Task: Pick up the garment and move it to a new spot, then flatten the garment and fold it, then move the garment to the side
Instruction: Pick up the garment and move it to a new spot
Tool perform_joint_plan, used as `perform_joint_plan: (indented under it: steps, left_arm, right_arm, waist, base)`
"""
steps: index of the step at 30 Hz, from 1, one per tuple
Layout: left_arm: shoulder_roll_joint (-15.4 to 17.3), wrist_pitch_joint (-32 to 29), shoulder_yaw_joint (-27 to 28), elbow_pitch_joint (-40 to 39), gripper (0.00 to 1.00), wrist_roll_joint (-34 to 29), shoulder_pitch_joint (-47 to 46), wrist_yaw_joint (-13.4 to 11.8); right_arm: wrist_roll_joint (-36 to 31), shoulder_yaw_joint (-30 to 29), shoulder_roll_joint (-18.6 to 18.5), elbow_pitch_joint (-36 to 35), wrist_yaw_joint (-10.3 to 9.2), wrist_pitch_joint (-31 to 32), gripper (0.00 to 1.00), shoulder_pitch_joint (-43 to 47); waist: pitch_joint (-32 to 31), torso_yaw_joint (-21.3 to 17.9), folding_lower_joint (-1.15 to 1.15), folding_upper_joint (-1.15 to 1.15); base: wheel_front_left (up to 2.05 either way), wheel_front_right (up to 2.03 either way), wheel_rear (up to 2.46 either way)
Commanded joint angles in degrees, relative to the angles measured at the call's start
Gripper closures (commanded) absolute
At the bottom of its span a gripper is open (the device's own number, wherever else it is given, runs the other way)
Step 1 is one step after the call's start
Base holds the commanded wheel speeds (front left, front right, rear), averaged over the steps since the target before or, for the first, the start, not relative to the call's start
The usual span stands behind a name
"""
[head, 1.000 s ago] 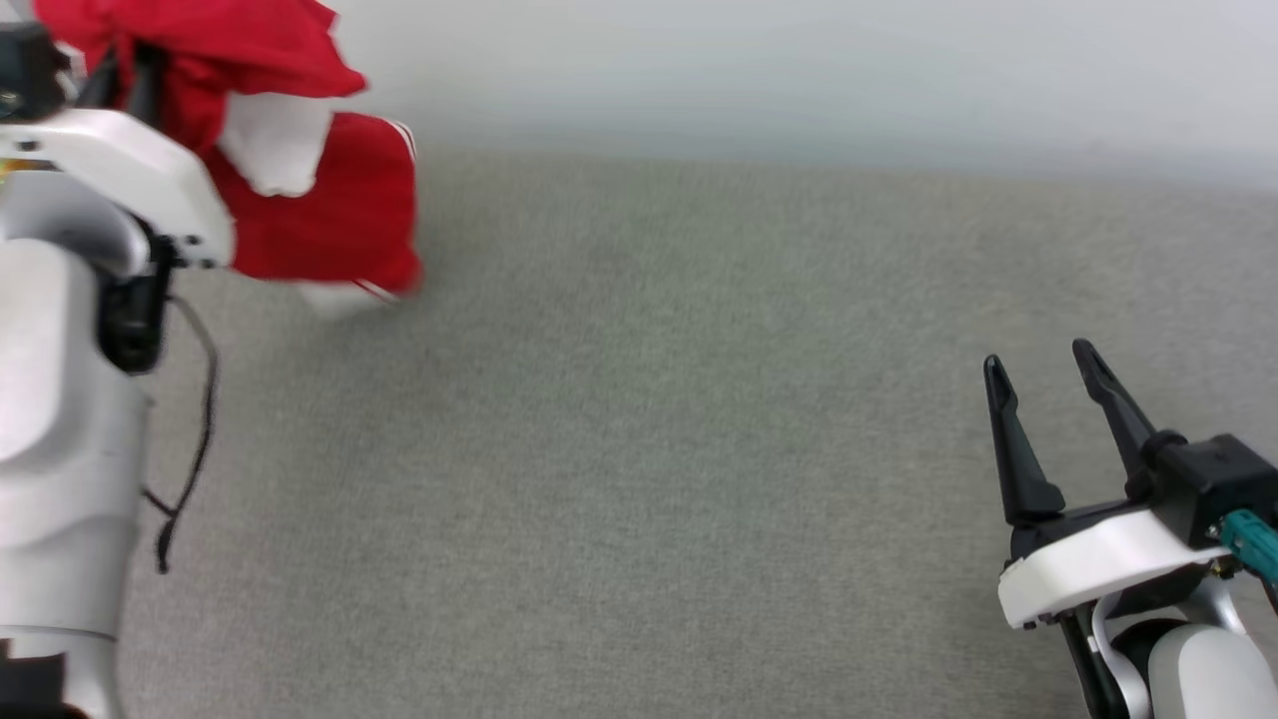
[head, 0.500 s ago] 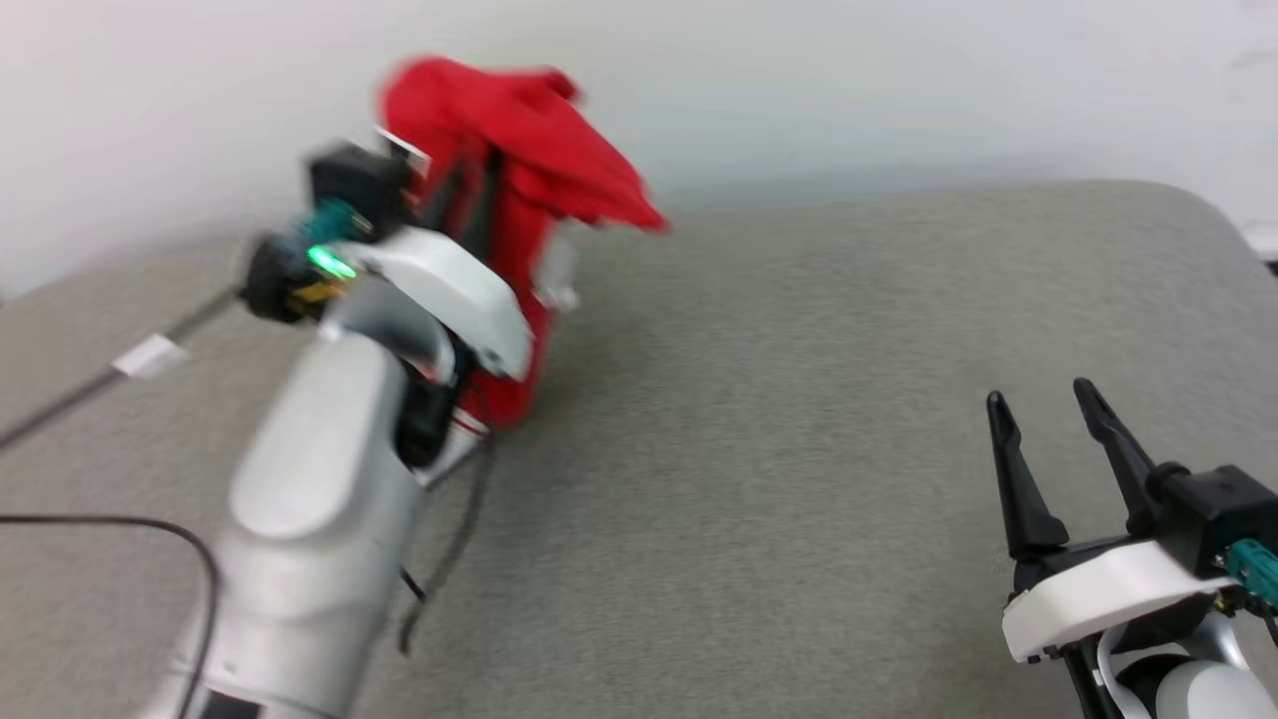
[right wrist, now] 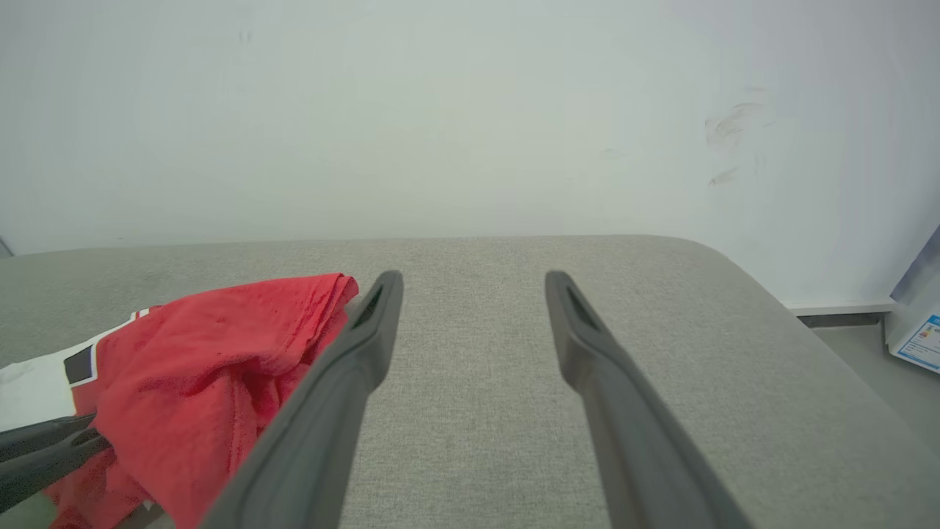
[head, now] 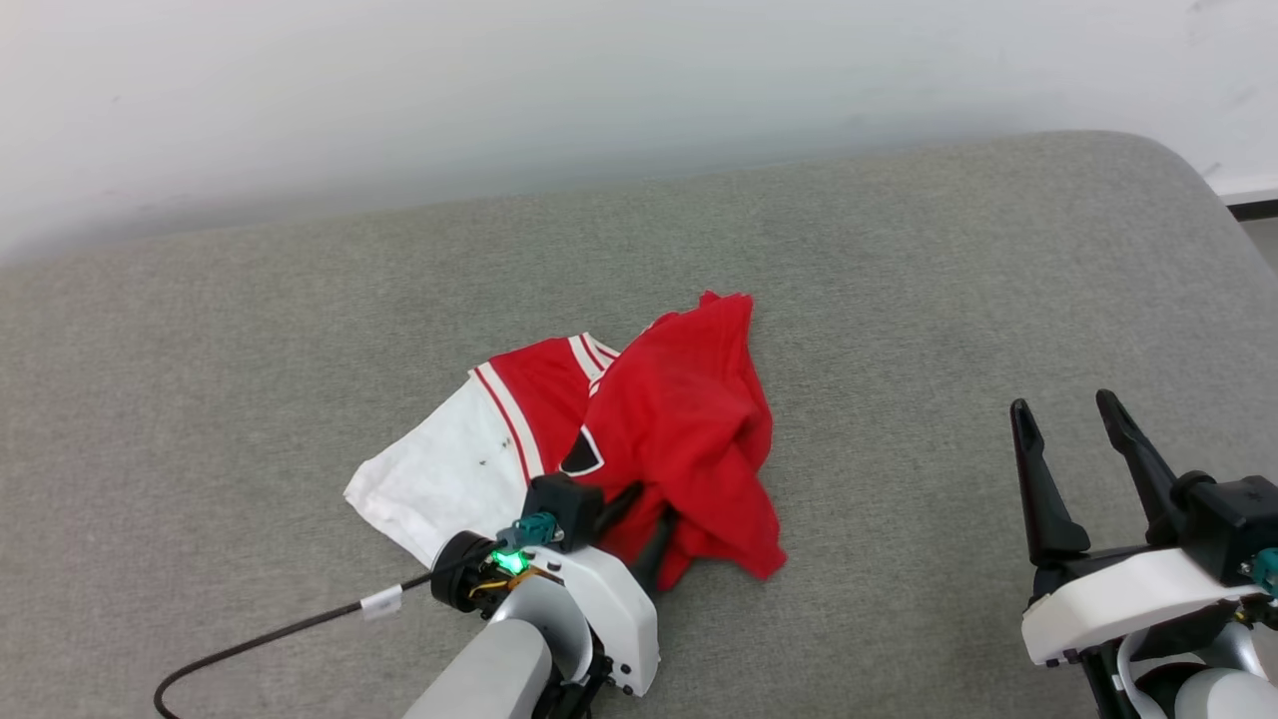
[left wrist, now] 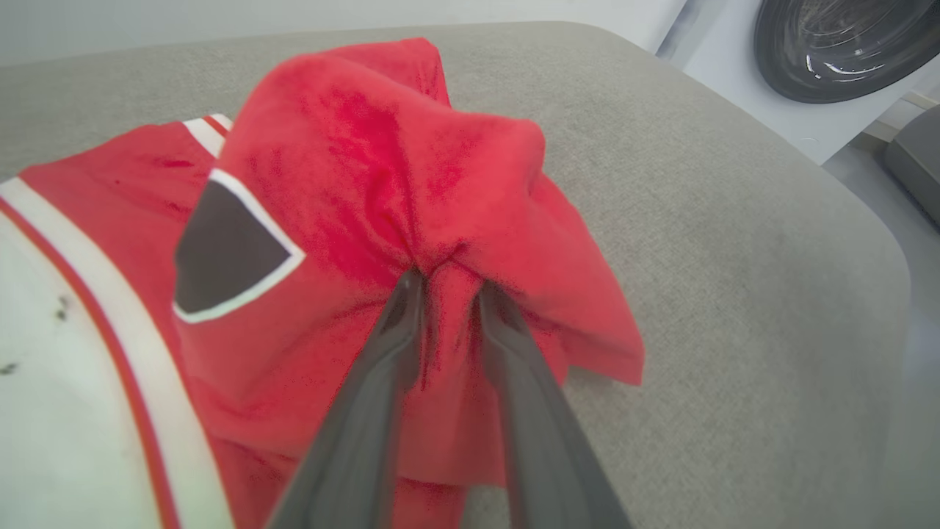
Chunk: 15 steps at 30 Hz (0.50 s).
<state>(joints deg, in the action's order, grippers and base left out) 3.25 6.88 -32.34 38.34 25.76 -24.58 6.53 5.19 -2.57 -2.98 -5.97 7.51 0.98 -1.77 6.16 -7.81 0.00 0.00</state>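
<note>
We see a shirt [head: 689, 419] in bright red, with one sleeve [head: 429, 489] white and marked by a few small dark specks. Where the sleeve meets the body runs a trim [head: 509, 424] of red and white stripes. A black patch [left wrist: 220, 253] outlined in white shows on the red cloth. The surface [head: 949, 300] under it is a flecked grey weave, and the wall [head: 599, 80] is plain off-white. We note the left gripper [left wrist: 448, 283] has dark grey fingers, a white shell, a teal plug and a glowing green light [head: 511, 561]. Its cable [head: 329, 619] is black with a white tag. The right gripper [head: 1063, 401] is black-fingered over white.
</note>
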Motion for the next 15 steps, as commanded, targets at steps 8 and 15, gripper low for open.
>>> perform_joint_plan:
  steps: [8,15]
  left_arm:
    - [0.4,7.3,-1.5,-6.3,0.00,-4.8,-2.2,-2.4]
    - [1.9,8.1,3.5,-14.0,0.00,-3.4,-1.4,-6.1]
  right_arm:
    - [-0.3,-1.7,0.2,0.5,-0.04,-0.2,0.00,0.5]
    - [-0.7,-2.0,0.2,-0.2,-0.04,0.7,0.00,1.5]
  waist:
    - [-2.3,3.6,0.00,0.00]
    - [-4.8,5.6,0.00,0.00]
  base:
    - [0.00,0.00,0.00]
    - [0.00,0.00,0.00]
